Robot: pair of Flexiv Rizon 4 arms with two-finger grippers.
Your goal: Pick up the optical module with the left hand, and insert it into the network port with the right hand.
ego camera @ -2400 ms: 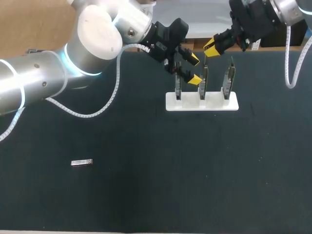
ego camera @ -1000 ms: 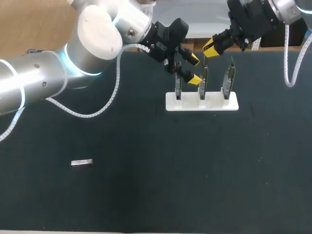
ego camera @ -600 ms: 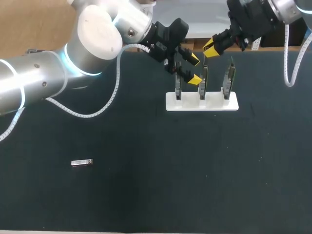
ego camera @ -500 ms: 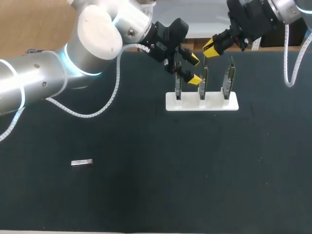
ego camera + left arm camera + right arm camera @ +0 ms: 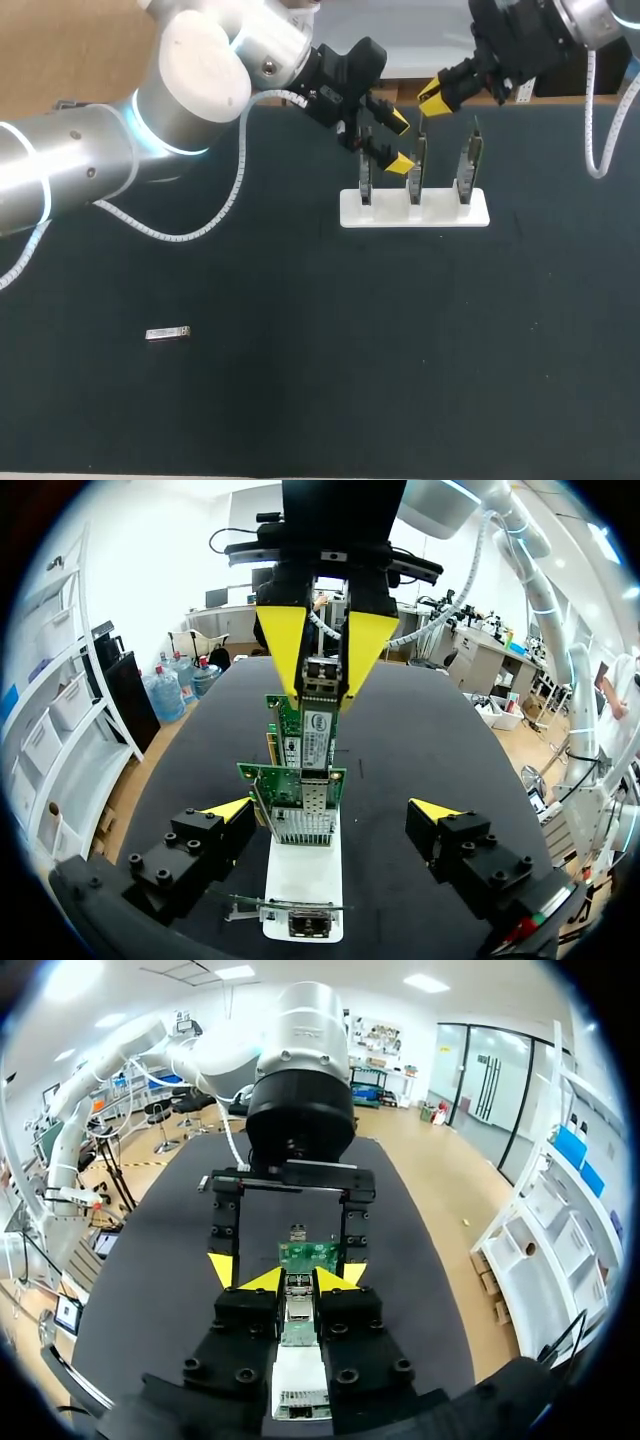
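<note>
Nothing moved: right gripper (image 5: 434,99) clenched on module (image 5: 320,673) over rack (image 5: 442,212); left gripper (image 5: 399,141) released beside rack.

Black table (image 5: 400,350), white stand (image 5: 414,210), silver module (image 5: 167,334)

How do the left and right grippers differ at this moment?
The left gripper is open, its fingers wide apart on either side of the network cards; the right gripper is shut on an optical module. The left gripper holds nothing, while the right gripper holds the module near the tops of the cards. Both have yellow tips and sit at the white rack.
</note>
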